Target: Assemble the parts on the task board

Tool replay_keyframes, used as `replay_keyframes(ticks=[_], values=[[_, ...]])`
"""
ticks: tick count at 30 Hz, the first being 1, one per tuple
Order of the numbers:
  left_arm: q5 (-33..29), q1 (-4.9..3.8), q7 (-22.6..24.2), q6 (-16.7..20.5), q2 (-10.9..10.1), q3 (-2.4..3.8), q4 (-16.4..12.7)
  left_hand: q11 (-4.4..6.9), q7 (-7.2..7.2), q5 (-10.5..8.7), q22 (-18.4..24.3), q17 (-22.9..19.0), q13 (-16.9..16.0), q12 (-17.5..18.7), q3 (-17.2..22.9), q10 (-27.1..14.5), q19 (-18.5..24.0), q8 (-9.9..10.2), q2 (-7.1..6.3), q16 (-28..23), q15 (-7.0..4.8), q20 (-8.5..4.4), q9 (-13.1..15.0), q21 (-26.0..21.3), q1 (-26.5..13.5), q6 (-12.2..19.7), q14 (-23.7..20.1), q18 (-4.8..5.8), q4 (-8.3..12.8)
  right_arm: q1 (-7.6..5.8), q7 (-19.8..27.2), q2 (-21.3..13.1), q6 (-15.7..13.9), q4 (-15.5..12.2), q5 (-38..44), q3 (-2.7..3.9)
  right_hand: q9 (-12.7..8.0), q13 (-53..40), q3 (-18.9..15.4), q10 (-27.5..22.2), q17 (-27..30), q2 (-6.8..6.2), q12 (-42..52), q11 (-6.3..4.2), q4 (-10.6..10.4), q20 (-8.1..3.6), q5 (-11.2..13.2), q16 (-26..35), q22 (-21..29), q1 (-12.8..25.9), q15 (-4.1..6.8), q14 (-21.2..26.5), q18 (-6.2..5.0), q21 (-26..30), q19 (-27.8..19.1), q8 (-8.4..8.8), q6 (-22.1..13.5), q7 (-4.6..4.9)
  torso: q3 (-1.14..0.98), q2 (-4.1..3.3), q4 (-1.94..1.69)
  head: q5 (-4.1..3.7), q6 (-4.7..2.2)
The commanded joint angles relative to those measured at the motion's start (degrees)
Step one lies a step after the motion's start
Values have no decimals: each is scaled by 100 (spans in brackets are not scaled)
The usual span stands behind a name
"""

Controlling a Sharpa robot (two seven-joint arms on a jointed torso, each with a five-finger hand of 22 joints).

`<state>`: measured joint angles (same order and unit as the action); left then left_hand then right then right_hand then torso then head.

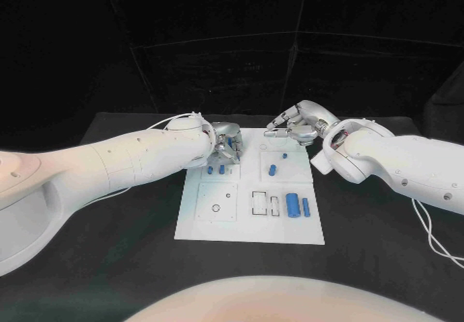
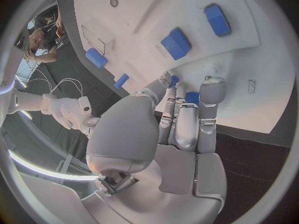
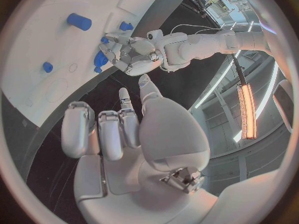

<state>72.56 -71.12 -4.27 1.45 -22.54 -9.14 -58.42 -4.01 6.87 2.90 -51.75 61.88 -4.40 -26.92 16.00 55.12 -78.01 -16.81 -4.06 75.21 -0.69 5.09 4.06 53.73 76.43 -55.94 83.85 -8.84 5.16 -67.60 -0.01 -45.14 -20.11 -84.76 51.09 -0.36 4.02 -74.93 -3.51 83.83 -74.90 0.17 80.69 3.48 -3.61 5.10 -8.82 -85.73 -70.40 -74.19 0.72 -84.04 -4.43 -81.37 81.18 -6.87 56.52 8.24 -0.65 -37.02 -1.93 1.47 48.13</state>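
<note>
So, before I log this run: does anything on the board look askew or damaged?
Nothing stands out. The task board lies flat and square, blue parts sit tidily, and no damage is visible.

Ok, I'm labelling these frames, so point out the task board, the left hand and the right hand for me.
task board (image 1: pixel 194 225): head view, bare white area near its left edge.
left hand (image 1: pixel 226 146): head view, middle of the silver hand, over the board's far left part.
right hand (image 1: pixel 295 126): head view, middle of the hand.
</note>
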Motion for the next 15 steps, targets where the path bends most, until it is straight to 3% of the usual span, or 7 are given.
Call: replay_keyframes(ticks=[1, 11, 15], values=[[46, 8, -31, -170, 11, -9, -10, 1, 1, -6, -46, -5, 30, 50, 57, 69, -52, 38, 55, 38, -6, -9, -9, 54, -14, -51, 32, 95, 6, -11, 32, 4, 18, -6, 4, 3, -5, -672, -33, -17, -628, 36, -21, -11, 3, 3, -29, 26, 5, 18, 24, -405, 43, 29, -22, -26, -32, 2, 1, 2, 4, -2, -6], [116, 12, -163, -190, 8, -10, 3, 80, -6, -16, -310, -5, 61, 147, 530, 458, -121, 58, 380, 85, -71, -61, 12, 297, 182, -352, 62, 130, 135, -11, 34, 6, 14, -5, 4, 3, -5, -672, -33, -17, -628, 36, -21, -11, 3, 3, -29, 26, 5, 18, 24, -405, 43, 29, -22, -26, -32, 2, 0, 0, 0, -8, 0], [126, 15, -114, -56, 0, -9, -7, 102, -7, -19, -396, -1, 57, 173, 654, 574, -146, 71, 419, 97, -95, -83, 16, 378, 229, -400, 72, 143, 195, -11, 38, 9, 12, -4, 4, 3, -5, -672, -33, -17, -628, 36, -21, -11, 3, 3, -29, 26, 5, 18, 24, -405, 43, 29, -22, -26, -32, 2, 2, 1, 0, -15, 2]])
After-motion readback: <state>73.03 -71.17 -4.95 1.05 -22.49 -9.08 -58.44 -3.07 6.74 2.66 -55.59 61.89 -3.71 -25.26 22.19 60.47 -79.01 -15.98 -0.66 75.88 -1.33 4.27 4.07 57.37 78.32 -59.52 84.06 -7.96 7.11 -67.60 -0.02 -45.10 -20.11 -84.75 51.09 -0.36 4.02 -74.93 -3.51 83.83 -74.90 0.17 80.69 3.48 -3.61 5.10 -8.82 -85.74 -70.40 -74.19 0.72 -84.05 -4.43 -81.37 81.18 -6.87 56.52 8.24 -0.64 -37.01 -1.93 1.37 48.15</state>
